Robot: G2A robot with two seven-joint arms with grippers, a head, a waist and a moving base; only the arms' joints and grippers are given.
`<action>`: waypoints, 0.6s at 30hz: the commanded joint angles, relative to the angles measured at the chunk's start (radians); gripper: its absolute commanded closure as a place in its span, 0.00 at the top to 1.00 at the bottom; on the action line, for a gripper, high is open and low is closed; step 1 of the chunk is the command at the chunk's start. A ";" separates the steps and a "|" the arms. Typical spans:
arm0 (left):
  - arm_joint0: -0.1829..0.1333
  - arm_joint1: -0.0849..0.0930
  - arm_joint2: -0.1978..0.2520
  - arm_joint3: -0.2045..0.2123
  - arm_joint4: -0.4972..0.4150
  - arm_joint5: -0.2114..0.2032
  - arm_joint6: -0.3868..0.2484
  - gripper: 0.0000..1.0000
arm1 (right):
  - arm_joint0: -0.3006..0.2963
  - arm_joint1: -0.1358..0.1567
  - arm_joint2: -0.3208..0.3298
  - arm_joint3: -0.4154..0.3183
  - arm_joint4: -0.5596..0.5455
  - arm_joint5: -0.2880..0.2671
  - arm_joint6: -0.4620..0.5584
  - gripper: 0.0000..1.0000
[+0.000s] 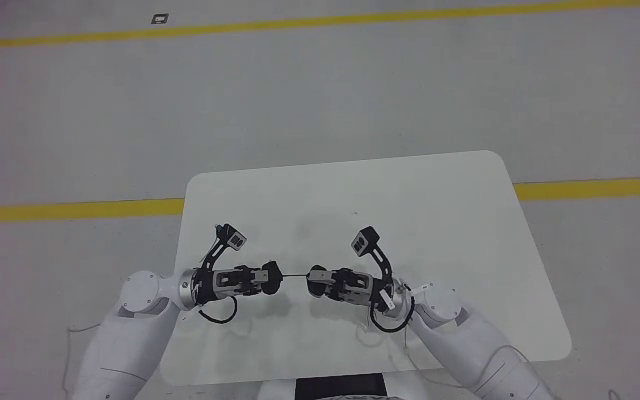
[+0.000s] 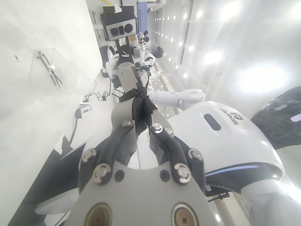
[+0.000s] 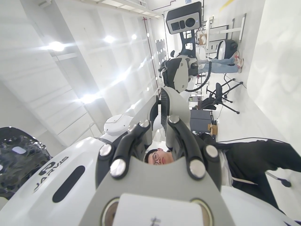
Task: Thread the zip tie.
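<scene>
A thin black zip tie [image 1: 293, 277] stretches level above the near part of the white table [image 1: 430, 200], spanning the short gap between my two grippers, which face each other tip to tip. My left gripper [image 1: 274, 278] is shut on one end. In the left wrist view the tie [image 2: 139, 151] runs as a fine black line between the closed fingers [image 2: 122, 109], whose tips carry black wrapping. My right gripper [image 1: 312, 280] meets the other end, its ribbed pads [image 3: 164, 109] drawn close together. I cannot make out the tie's head or tail.
A clear box [image 2: 47, 69] holding several black zip ties sits on the table, below the grippers. The table's rounded edge [image 1: 505, 165] runs beneath both arms.
</scene>
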 commanded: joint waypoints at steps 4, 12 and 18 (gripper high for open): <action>0.000 0.000 0.000 0.000 0.000 0.000 0.000 1.00 | -0.003 -0.001 0.003 -0.001 -0.001 -0.016 -0.007 0.00; 0.000 0.000 0.000 0.000 0.000 0.000 0.000 1.00 | -0.002 -0.004 0.001 -0.003 -0.020 -0.030 -0.019 0.00; 0.000 0.000 0.000 0.000 0.000 0.000 0.000 1.00 | -0.002 -0.004 0.001 -0.003 -0.020 -0.030 -0.019 0.00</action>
